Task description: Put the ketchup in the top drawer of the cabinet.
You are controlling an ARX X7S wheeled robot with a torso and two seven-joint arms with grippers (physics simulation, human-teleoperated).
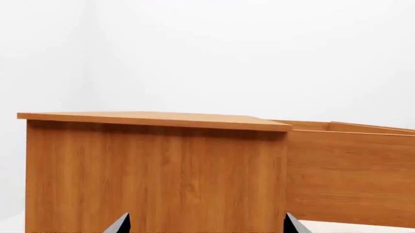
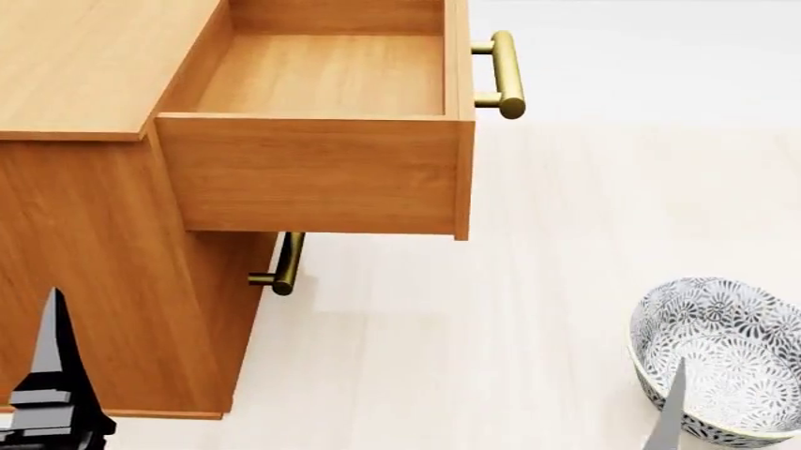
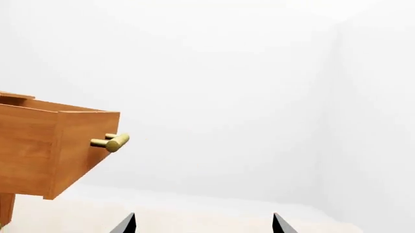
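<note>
The ketchup is out of view in every frame. The cabinet (image 2: 75, 66) stands at the left, and its top drawer (image 2: 313, 173) is pulled far out, its inside showing bare wood. The drawer's brass handle (image 2: 505, 75) points right. My left gripper (image 1: 206, 225) is open, facing the cabinet's side (image 1: 155, 174) with nothing between its fingers. My right gripper (image 3: 202, 224) is open and empty too, low over the floor to the right of the open drawer (image 3: 39, 145). In the head view only one fingertip of each shows at the bottom edge.
A grey-white floral bowl (image 2: 719, 356) sits on the pale floor at the lower right, just behind my right fingertip (image 2: 672, 412). The lower drawer's brass handle (image 2: 285, 264) sticks out beneath the open top drawer. White walls stand behind.
</note>
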